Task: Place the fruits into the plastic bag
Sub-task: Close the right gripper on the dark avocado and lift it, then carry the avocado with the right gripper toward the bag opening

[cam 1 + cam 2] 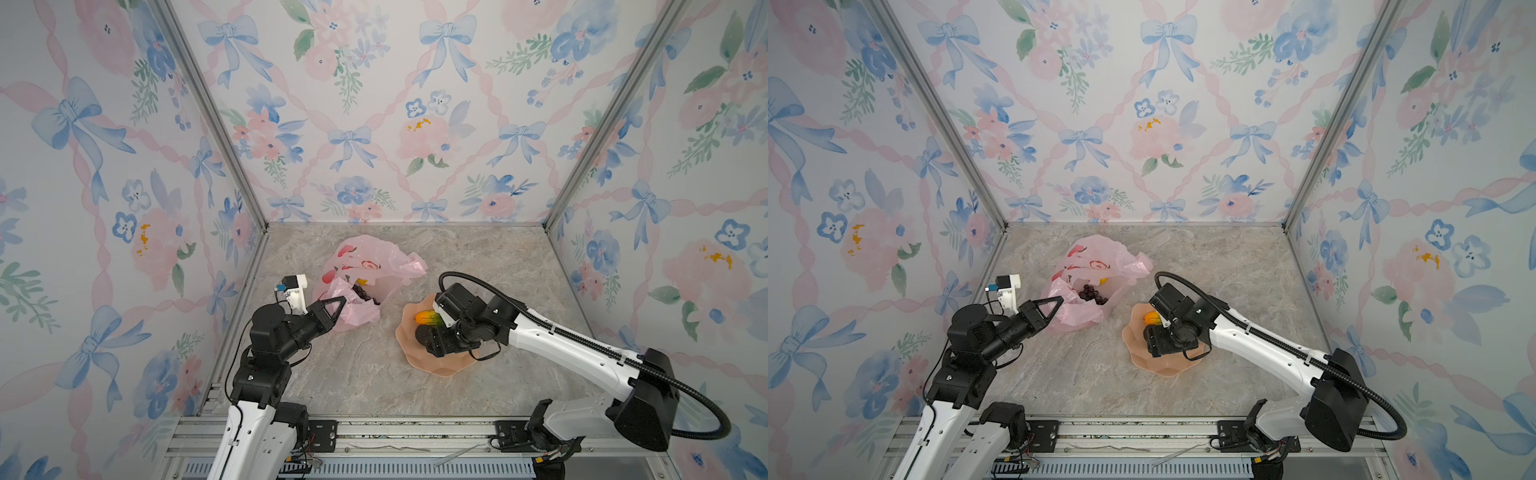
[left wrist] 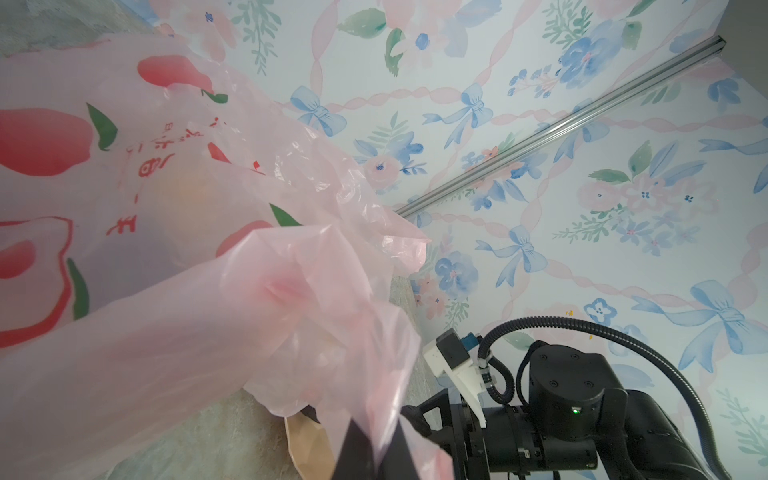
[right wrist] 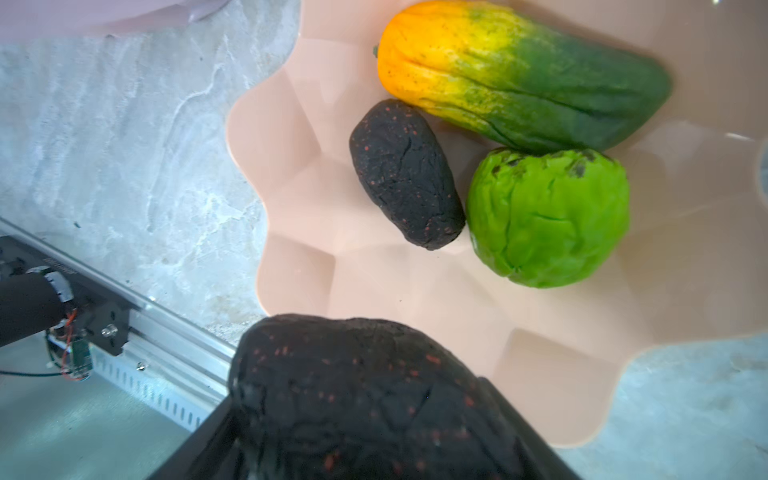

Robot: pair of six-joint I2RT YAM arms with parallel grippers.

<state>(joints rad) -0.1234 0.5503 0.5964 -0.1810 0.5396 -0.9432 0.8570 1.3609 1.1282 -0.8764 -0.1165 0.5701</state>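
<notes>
The pink plastic bag [image 1: 365,266] [image 1: 1096,262] [image 2: 145,187] lies at the back left with its mouth held up. My left gripper [image 1: 343,300] [image 1: 1060,300] [image 2: 376,440] is shut on its near rim. Dark grapes [image 1: 1090,294] and a yellow lemon [image 1: 1103,281] show inside it. My right gripper [image 1: 424,336] [image 1: 1148,334] [image 3: 361,432] hangs over the peach bowl [image 1: 419,357] [image 3: 374,291], shut on a black avocado [image 3: 361,386]. In the bowl lie a papaya [image 3: 519,79] [image 1: 428,318], another black avocado [image 3: 405,174] and a bumpy green fruit [image 3: 548,216].
Flowered walls close the marble tabletop [image 1: 365,374] on the back and both sides. A metal rail [image 1: 374,428] carrying both arm bases runs along the front edge. The bowl stands right of the bag with a strip of bare table between them.
</notes>
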